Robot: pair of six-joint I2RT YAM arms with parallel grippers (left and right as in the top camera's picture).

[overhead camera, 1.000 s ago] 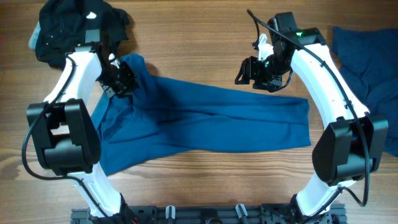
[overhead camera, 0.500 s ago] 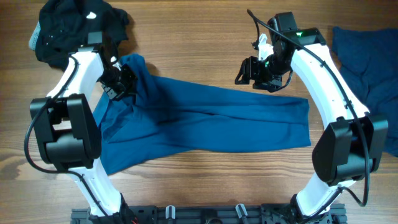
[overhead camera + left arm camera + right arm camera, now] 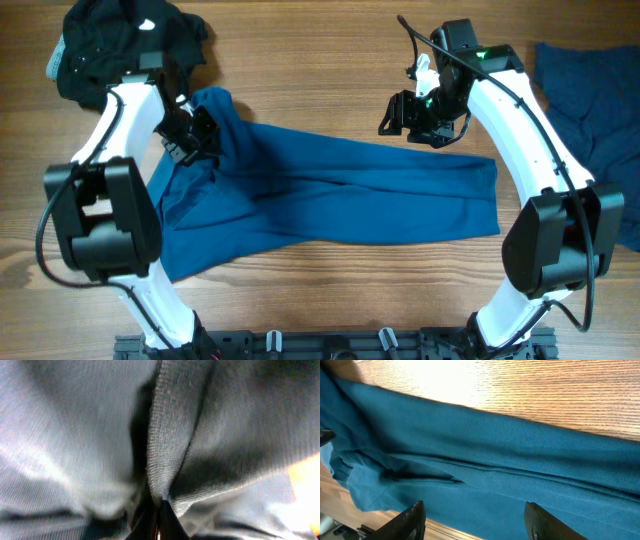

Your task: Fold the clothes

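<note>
A blue pair of trousers (image 3: 330,190) lies spread across the middle of the wooden table, folded roughly lengthwise. My left gripper (image 3: 197,135) is shut on a fold of the blue trousers (image 3: 170,450) at their upper left end; the left wrist view is filled with the pinched cloth. My right gripper (image 3: 392,118) is open and empty, hovering above the upper edge of the trousers (image 3: 495,460) near the middle right. Its two fingers (image 3: 472,520) are wide apart over the blue cloth.
A heap of black clothes (image 3: 125,40) lies at the back left corner. Another dark blue garment (image 3: 590,90) lies at the right edge. Bare wood (image 3: 300,60) shows at the back middle.
</note>
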